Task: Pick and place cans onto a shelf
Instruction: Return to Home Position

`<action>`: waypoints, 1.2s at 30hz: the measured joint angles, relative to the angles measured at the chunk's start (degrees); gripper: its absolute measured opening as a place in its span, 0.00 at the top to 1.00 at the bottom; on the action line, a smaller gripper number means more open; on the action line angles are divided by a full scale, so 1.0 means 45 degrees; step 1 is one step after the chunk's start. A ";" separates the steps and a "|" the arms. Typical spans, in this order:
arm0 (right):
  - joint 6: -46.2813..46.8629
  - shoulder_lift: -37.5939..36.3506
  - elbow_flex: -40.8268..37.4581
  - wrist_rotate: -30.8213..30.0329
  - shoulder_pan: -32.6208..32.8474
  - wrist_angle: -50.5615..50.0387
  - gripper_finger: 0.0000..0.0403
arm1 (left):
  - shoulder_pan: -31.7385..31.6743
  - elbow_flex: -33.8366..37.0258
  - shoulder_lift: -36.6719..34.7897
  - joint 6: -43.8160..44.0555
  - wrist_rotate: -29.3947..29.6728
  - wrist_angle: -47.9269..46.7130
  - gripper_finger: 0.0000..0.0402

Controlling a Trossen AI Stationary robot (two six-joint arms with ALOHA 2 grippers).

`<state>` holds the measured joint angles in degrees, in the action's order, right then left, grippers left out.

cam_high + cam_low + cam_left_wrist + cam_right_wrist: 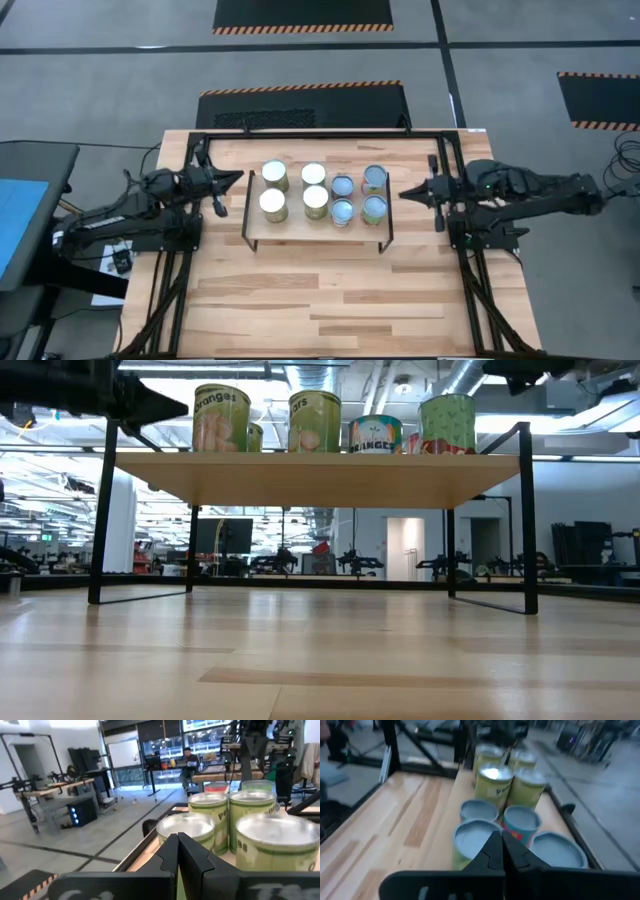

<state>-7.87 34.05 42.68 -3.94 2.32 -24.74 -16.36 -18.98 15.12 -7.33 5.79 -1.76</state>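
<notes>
1. High view: all eight cans are seen set on the shelf; placing is judged finished.
2. Left hand and right hand are closed on nothing, just beside the shelf's ends; only homing is judged outstanding.

The shelf stands on the table — eight cans on it.

Bright and even from overhead in the high view, with only faint, soft shadows around the shelf. Backlit at table height by glaring ceiling lights, leaving the board's underside dim and a pale sheen on the tabletop. Dimmer from the right wrist, with a white glint on one of the cans.
</notes>
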 joint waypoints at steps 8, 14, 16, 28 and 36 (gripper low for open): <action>-0.0361 -0.1523 -0.2455 0.0261 -0.1590 0.2683 1.00 | 0.0000 0.1871 -0.1293 0.0634 -0.0271 0.1261 1.00; -0.0070 -0.2522 -0.3845 0.0567 -0.2347 0.3773 1.00 | 0.0000 0.2478 -0.3319 0.0937 -0.0552 0.0493 1.00; -0.0070 -0.3017 -0.4151 0.0508 -0.2481 0.4055 1.00 | 0.0000 0.2545 -0.3349 0.0936 -0.0473 0.0408 1.00; -0.0270 -0.6394 -0.6749 -0.0674 -0.2553 0.5119 1.00 | 0.0000 0.3838 -0.3338 0.1475 -0.0464 0.1918 1.00; 0.0301 -0.7317 -0.7475 -0.0102 -0.2575 0.4790 1.00 | 0.0000 0.4069 -0.3338 0.1596 -0.0556 0.2229 1.00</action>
<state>-6.52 1.12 9.05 -4.40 -9.27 -3.18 -16.36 -0.67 0.10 -0.15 3.29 8.27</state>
